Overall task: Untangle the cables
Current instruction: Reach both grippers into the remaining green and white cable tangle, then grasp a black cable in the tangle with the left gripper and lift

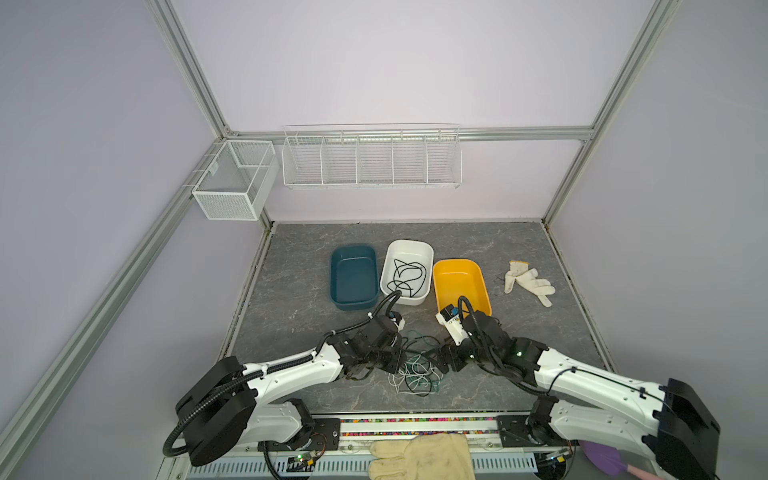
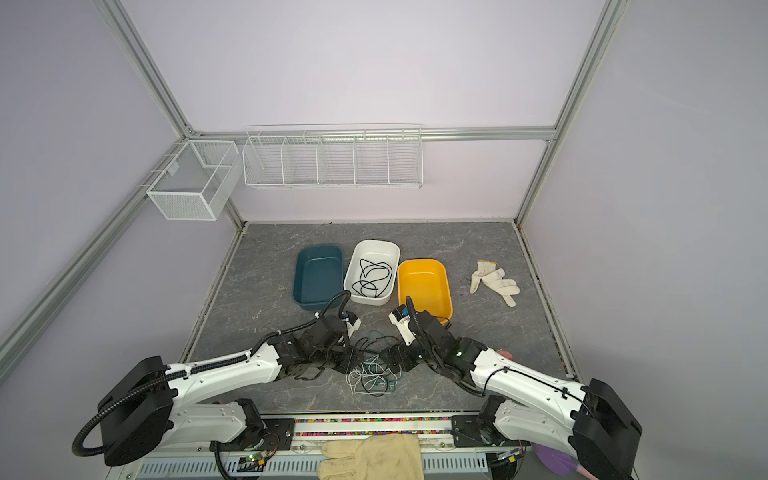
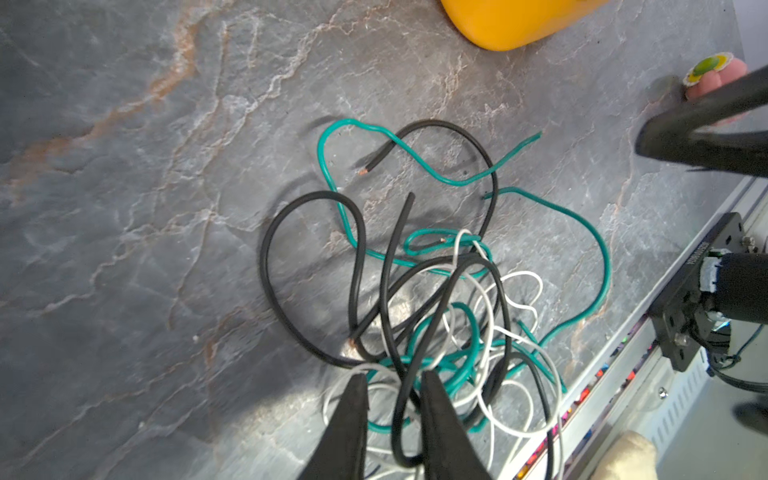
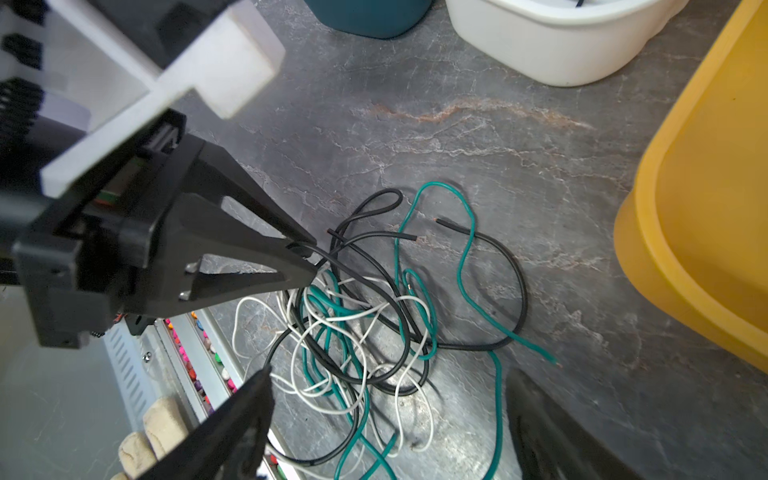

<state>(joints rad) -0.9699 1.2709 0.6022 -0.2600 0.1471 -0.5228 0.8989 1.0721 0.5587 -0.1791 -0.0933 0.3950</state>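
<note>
The cables (image 1: 415,370) (image 2: 374,374) lie in a tangle of black, white and teal-green cords near the table's front edge, between both arms. My left gripper (image 3: 395,378) (image 1: 399,360) reaches into the tangle's left side. Its jaws are narrowed round a black cable loop (image 3: 401,415), and a gap still shows beside the cable. In the right wrist view its fingertips (image 4: 311,276) straddle a black strand. My right gripper (image 4: 390,415) (image 1: 440,358) hovers wide open over the pile (image 4: 374,316) and holds nothing. Another black cable (image 1: 409,276) lies coiled in the white tub (image 1: 409,243).
A teal tub (image 1: 353,249), the white tub and a yellow tub (image 1: 457,264) stand in a row behind the tangle. A white knit glove (image 1: 528,280) lies at the right. A cream glove (image 1: 419,457) sits on the front rail. Wire baskets (image 1: 370,160) hang on the back wall.
</note>
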